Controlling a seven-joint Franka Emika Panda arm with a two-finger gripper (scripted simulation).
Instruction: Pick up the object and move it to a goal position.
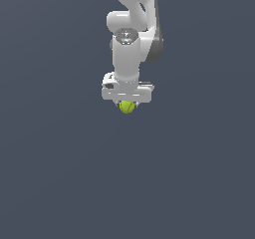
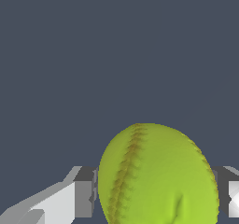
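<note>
The yellow-green ball (image 1: 127, 106) with reddish-brown seam lines sits directly under my white gripper (image 1: 127, 105) in the exterior view. In the wrist view the ball (image 2: 158, 176) fills the space between the two fingers, and both pads (image 2: 84, 199) press against its sides. The gripper is shut on the ball. The fingers are mostly hidden by the hand in the exterior view. I cannot tell whether the ball touches the floor or hangs above it.
A plain dark grey-blue surface (image 1: 60, 173) spreads all around the arm. No other objects or markers show in either view.
</note>
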